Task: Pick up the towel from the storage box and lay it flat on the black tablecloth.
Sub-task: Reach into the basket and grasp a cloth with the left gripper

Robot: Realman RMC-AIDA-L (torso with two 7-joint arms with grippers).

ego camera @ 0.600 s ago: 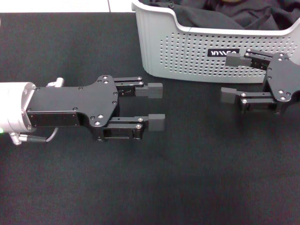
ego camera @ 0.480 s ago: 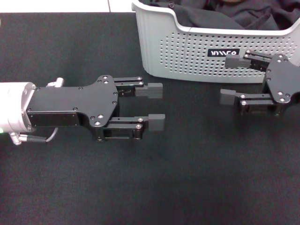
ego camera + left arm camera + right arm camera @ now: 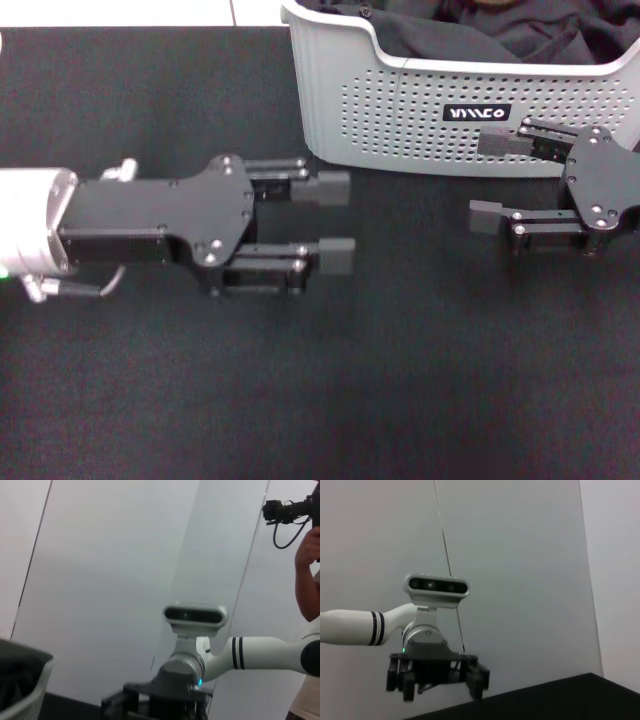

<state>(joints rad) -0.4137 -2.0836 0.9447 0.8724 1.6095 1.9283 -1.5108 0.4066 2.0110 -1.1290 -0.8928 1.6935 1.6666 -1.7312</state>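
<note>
The left gripper [image 3: 335, 222] hovers wide open and empty over the black tablecloth [image 3: 400, 380], at nine o'clock. The right gripper [image 3: 492, 180], also spread and empty, sits at three o'clock just before the storage box [image 3: 400, 110]. The towel is visible in the box.

We see the worktop covered almost wholly by the black tablecloth [image 3: 400, 380], with a pale bare strip [image 3: 130, 12] showing along the far edge. The storage box [image 3: 400, 110] stands directly on the cloth toward the far right corner, logo plate facing us.
</note>
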